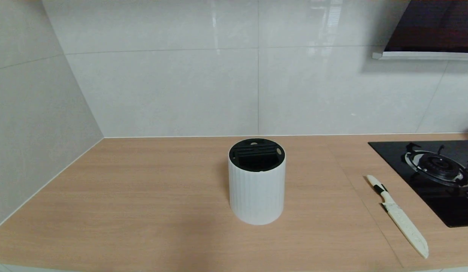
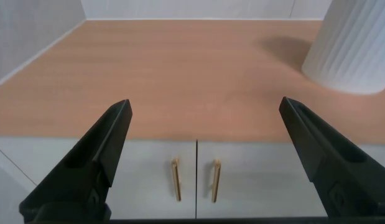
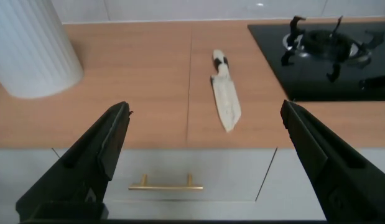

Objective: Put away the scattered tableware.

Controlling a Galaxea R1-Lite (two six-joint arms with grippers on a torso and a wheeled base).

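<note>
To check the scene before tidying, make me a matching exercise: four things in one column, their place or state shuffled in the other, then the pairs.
Column one
1. knife
2. holder
3. hob
4. cabinet handles

Column two
A. upright, in the middle of the counter
B. gold, below the counter's edge
C. lying flat, between holder and hob
D. black, set in the counter at the robot's right

Pairs: 1-C, 2-A, 3-D, 4-B.
</note>
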